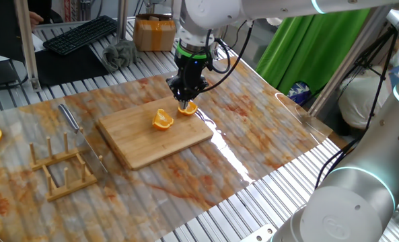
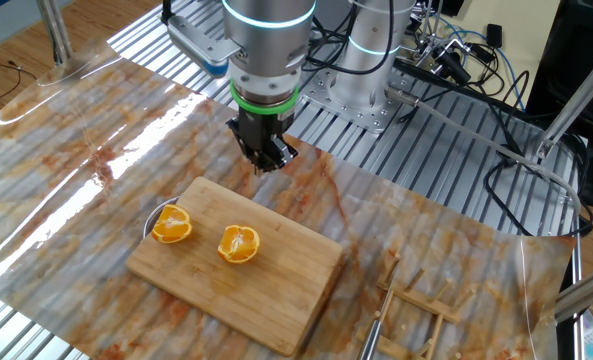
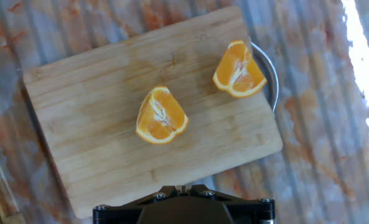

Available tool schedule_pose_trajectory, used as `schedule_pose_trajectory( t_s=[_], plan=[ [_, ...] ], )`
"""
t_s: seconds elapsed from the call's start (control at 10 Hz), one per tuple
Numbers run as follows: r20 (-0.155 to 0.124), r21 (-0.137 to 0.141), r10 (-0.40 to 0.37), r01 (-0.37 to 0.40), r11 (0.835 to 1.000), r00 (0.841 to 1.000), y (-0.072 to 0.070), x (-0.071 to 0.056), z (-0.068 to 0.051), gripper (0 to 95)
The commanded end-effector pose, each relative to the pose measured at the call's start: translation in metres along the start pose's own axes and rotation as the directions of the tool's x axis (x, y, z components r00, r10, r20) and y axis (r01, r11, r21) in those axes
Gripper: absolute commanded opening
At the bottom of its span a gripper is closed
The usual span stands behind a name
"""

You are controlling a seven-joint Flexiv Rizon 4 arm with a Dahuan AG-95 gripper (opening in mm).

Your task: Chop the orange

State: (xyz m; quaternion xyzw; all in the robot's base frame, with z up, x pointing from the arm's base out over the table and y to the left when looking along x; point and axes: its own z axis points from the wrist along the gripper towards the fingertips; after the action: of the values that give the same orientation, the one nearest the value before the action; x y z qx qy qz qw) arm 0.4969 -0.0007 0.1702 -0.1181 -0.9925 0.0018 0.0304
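Two cut orange pieces (image 3: 162,116) lie flesh-up on the wooden board (image 3: 97,93), one central, one at its edge, while the closed, empty gripper (image 2: 267,160) hovers above the board, near its edge closest to the arm.

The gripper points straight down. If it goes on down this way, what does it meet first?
Probably the wooden board near its edge closest to the arm, or the mat just beside that edge; depth is unclear. The nearer orange piece is not under the shut gripper.
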Motion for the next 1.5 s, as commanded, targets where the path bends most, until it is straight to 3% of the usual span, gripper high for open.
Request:
schedule_pose_trajectory(
  t_s=[0.1, 0.3, 0.5, 0.8, 1.1, 1.5],
  plan=[
    [-0.007, -0.010, -0.015, 0.014, 1.000, 1.000, 0.001, -0.003, 0.000, 0.0],
    [-0.007, -0.010, -0.025, 0.025, 1.000, 1.000, 0.004, -0.003, 0.000, 0.0],
    [-0.008, -0.007, -0.027, 0.027, 1.000, 1.000, 0.016, -0.004, 0.001, 0.0],
    [-0.007, 0.021, 0.024, -0.024, 0.999, 1.000, 0.072, -0.005, -0.001, 0.0],
    [-0.007, 0.018, 0.072, -0.072, 0.997, 0.997, 0.120, -0.008, 0.000, 0.0],
    [-0.007, 0.006, 0.121, -0.121, 0.993, 0.993, 0.158, -0.012, 0.008, 0.0]
  ],
)
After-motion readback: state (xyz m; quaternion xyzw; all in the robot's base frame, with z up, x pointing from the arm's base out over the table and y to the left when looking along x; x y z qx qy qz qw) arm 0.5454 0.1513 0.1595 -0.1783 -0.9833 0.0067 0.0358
